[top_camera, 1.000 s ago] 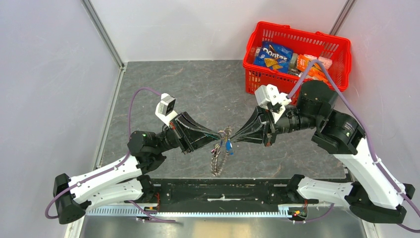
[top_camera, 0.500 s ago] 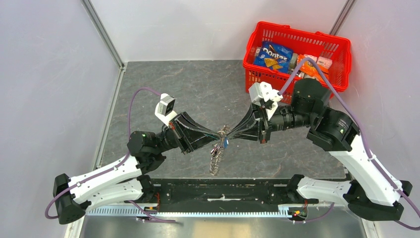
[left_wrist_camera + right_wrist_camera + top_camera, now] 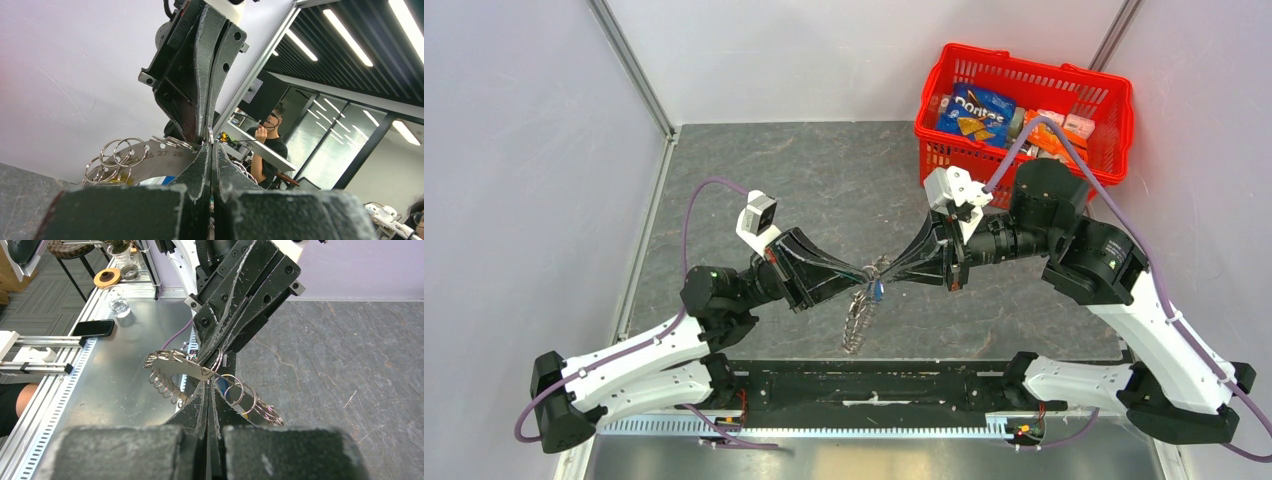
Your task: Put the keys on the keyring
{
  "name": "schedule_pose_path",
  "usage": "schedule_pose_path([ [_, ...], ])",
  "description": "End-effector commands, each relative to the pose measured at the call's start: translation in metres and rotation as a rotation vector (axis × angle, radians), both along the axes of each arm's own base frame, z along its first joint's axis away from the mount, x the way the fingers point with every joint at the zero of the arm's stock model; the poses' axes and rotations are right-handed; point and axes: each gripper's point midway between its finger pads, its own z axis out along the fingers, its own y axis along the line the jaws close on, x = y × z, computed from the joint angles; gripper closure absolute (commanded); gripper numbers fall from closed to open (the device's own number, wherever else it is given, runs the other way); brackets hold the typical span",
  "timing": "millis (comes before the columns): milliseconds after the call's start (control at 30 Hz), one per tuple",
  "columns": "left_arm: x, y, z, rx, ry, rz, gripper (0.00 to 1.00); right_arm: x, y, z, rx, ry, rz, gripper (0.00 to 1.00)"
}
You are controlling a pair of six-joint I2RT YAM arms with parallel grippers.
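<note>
Pinching with the left pincer (image 3: 867, 272), jaws pressed flat together on a thin split ring of the keyring (image 3: 175, 371), well up off the bench (image 3: 754, 170). Facing it tip to tip with the right pincer (image 3: 890, 270), likewise squeezed tight with no gap showing, on the same small ring or the metal plate just beside it; cannot tell which from either wrist view. Carrying the whole keyring in the air between the two noses: curved numbered plate and a bunch of bare rings to one side, limp tail drooping toward the bench's near edge. Seeing one blue-headed key (image 3: 879, 291) just under the meeting point, touching the cluster; cannot tell whether threaded on or merely tangled there. Judging the step as working a key onto a ring, with the task unfinished. Risking a slip if either pincer twists or pulls away too briskly: thin wire, smooth steel, tiny bite, so could spring free and drop ring and key to the bench. Risking also a tip-on-tip clash, given noses so close, or a snag of the dangling tail. Well apart at the far right corner, a red basket (image 3: 939, 160) of snacks, out of the way.
</note>
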Motion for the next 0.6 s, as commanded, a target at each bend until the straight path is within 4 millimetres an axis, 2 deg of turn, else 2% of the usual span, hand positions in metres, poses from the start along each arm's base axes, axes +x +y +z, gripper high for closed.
schedule_pose_path([
  [0, -0.0047, 0.0163, 0.0222, -0.092, -0.016, 0.015, 0.98, -0.0057, -0.0011, 0.0155, 0.049, -0.038, 0.021, 1.0],
  [567, -0.0009, 0.0127, 0.0181, -0.078, -0.002, 0.023, 0.98, -0.0064, 0.0017, 0.0238, 0.069, -0.041, 0.024, 1.0],
])
